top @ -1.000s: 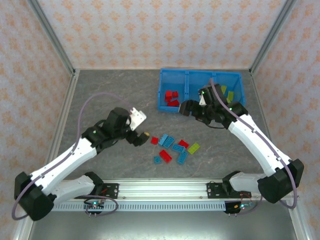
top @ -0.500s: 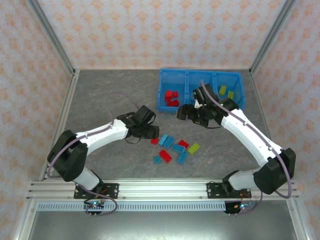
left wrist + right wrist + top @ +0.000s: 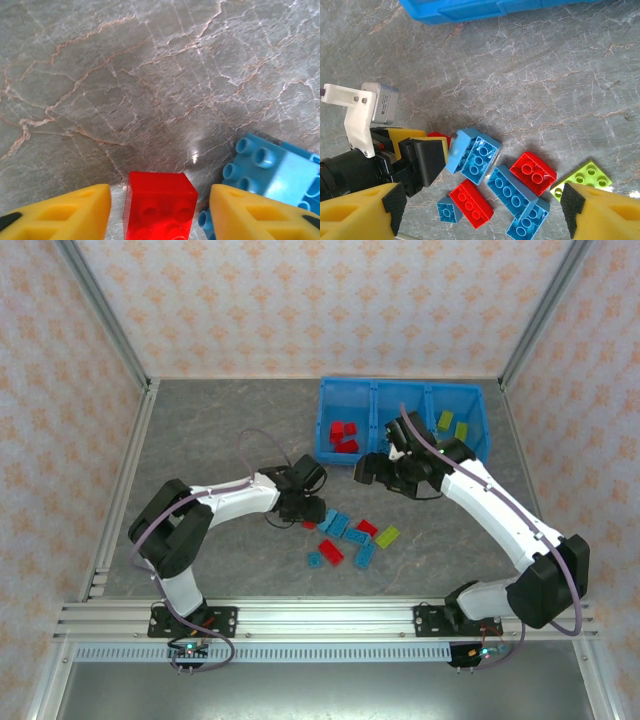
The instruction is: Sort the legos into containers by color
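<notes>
A pick is in hand on the left. The left hand (image 3: 161,207) is set low at the surface (image 3: 125,75), its fingers (image 3: 60,210) placed on either side of a small red brick (image 3: 159,195). A thin strip of surface is seen on each side, so the brick is bracketed but not yet grasped. A light blue brick (image 3: 272,167) lies just beside one finger, and it is judged that it could be nudged. The next move is judged to call for the fingers to be clenched on the red brick. The brick would then be lifted and carried to the left compartment (image 3: 345,405) of the blue bin (image 3: 400,384), where reds are gathered. Further right, the right hand (image 3: 482,210) is held released and empty above the loose heap, near the bin's front wall.

On the surface nine legos (image 3: 512,189) are counted: three red, five light blue and one yellow-green brick (image 3: 582,179). In the bin, about three reds (image 3: 343,433) are made out in the left compartment. Blue bricks are partly seen in the middle compartment (image 3: 390,398), which is partly hidden by the right arm (image 3: 500,510). Two yellow-green pieces (image 3: 447,420) lie in the right compartment (image 3: 475,405).
</notes>
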Controlling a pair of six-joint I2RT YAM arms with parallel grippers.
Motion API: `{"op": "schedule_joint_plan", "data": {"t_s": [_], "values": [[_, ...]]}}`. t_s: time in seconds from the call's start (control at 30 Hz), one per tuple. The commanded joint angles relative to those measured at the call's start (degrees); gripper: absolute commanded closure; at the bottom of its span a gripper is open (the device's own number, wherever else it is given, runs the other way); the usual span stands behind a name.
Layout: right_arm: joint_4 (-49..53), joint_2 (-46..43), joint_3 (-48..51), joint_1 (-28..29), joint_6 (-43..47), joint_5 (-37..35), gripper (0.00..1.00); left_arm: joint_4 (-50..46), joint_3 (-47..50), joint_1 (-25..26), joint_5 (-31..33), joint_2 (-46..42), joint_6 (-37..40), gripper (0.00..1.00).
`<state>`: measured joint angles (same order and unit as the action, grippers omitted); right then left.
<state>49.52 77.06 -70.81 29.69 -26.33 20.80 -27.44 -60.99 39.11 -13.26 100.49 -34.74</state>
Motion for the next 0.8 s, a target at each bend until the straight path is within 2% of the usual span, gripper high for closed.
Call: {"op": "schedule_joint_plan", "data": {"t_s": [0.0,0.17,0.37,0.57,0.63,0.77], "values": [[0.0,-1.2,0.0,0.0,-0.3,-1.5,0.17,-1.6,1.3,0.6,2.0,0.5,-0.3,0.52],[-0.4,-1.3,0.3,0.0,-1.0,-0.1,0.17,-4.0,3.1,0.6,5.8,-1.0,0.6,0.55],[-1.1,-1.9,0.5,0.1,-1.4,2.1,0.17,-5.2,4.8,0.6,8.1,-4.7,1.3,0.68],[-5.2,-3.8,1.6,0.4,-1.5,11.5,0.16,-4.1,-2.4,0.6,7.9,-12.6,3.2,0.71],[-6.0,-5.2,1.6,0.4,-2.1,9.8,0.16,-3.6,-8.2,0.6,10.0,-11.8,5.6,0.71],[-6.6,-8.3,2.1,0.4,-3.4,-0.4,0.14,-3.1,-22.1,0.4,16.5,-3.2,11.5,0.71]]}}
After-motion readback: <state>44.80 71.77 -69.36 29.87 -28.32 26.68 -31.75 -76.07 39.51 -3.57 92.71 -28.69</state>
